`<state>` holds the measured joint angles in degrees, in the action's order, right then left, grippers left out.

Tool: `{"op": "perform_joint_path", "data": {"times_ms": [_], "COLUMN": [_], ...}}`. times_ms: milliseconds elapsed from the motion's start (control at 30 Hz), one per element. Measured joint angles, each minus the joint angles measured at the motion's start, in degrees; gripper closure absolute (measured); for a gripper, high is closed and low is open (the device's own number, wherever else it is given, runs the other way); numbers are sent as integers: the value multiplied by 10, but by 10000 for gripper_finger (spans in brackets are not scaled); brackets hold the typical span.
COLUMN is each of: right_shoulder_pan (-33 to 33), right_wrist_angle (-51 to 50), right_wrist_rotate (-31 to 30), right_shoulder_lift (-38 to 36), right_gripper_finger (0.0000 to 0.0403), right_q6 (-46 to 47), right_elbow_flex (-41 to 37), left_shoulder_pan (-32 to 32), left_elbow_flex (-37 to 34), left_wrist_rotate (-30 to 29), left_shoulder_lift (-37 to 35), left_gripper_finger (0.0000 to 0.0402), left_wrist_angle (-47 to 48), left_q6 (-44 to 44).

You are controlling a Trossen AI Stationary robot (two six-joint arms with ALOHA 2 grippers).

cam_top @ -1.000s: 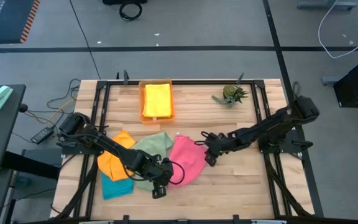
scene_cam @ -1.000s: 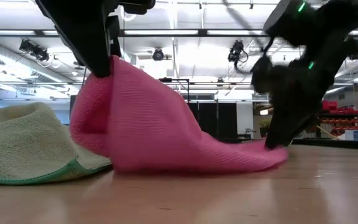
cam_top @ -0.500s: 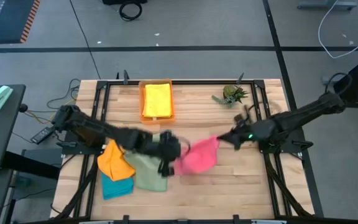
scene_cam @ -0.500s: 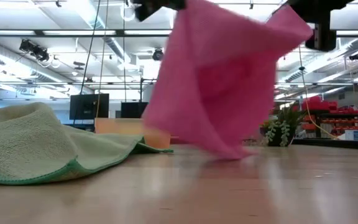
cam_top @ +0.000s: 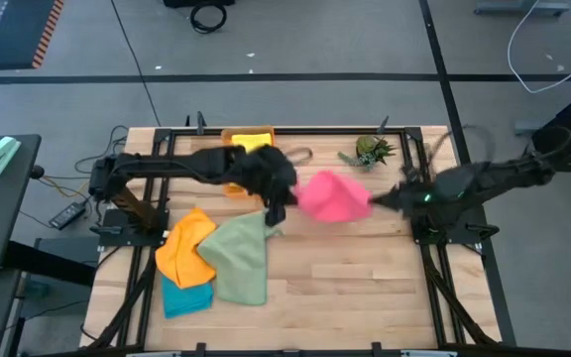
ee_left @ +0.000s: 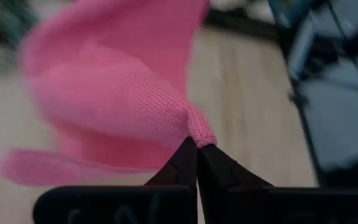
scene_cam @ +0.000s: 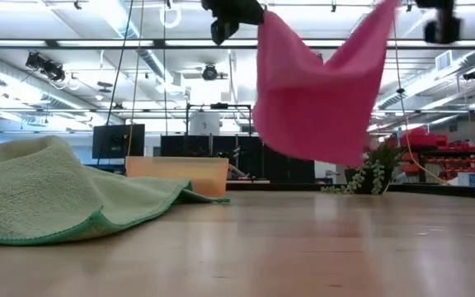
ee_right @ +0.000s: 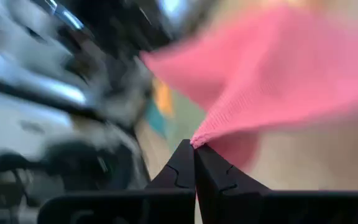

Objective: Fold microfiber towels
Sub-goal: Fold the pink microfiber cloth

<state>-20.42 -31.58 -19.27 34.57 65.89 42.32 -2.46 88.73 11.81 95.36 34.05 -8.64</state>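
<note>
A pink microfiber towel (cam_top: 333, 196) hangs in the air over the middle of the table, strung between my two grippers. My left gripper (cam_top: 288, 202) is shut on its left end and my right gripper (cam_top: 376, 201) is shut on its right end. In the low view the pink towel (scene_cam: 316, 99) sags between them, clear of the wood. A sage green towel (cam_top: 241, 256), an orange towel (cam_top: 184, 248) and a teal towel (cam_top: 184, 296) lie in a loose pile at the near left. A yellow towel (cam_top: 256, 142) lies in the orange tray (cam_top: 234, 184), partly hidden by my left arm. My left gripper pinches a bunched corner of the pink towel (ee_left: 201, 132) between its two fingertips. It comes at the towel slanting down from the table's left. The cloth hangs below and beyond the fingers, clear of the table. My right gripper pinches another corner of the towel (ee_right: 199, 139) between its fingertips, coming from the table's right. The cloth spreads away from the fingers, slack and clear of the table.
A small spiky green plant (cam_top: 370, 151) stands at the far right, close behind the hanging towel. The green towel (scene_cam: 56, 194) fills the left of the low view, with the tray (scene_cam: 176, 175) behind it. Bare wood lies at the near middle and right.
Both grippers have risen and gone toward the table's far edge, carrying the pink towel. It lay draped on the table beside the green towel, with one end raised. Now it hangs wholly clear, sagging between the two grippers.
</note>
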Motion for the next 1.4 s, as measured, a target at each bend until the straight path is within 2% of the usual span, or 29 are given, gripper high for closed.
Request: {"op": "perform_joint_path", "data": {"times_ms": [67,133,267,367,533,667,767,933,1067,1200,1400], "right_shoulder_pan": [-54,-113,-212,-262,-295,-300,-291,-256,-219,-143,22], "right_wrist_angle": [-27,-12,78,147,196,199,176,106,7,-105,-20], "right_wrist_rotate": [-2,-17,-26,-24,43,108,121,111,96,62,76], "right_shoulder_lift": [39,87,198,275,363,382,362,293,245,225,234], "right_gripper_finger": [402,402,402,402,393,368,342,301,277,257,220], "right_q6": [76,163,340,433,484,465,433,382,347,307,158], "right_elbow_flex": [-21,-51,-114,-133,-111,-85,-72,-64,-63,-68,-119], "left_shoulder_pan": [28,61,119,143,159,162,144,109,78,64,59], "left_elbow_flex": [-9,-41,-120,-167,-202,-202,-201,-201,-202,-200,-201], "left_wrist_rotate": [8,9,13,14,85,129,107,-11,-21,-17,-20], "left_shoulder_lift": [22,41,74,79,79,75,63,59,77,101,145], "left_gripper_finger": [393,394,392,366,295,239,209,195,207,217,219], "left_wrist_angle": [29,20,-35,-85,-130,-127,-124,-115,-103,-88,-62], "left_q6": [-5,-30,-101,-155,-217,-190,-168,-189,-211,-229,-281]}}
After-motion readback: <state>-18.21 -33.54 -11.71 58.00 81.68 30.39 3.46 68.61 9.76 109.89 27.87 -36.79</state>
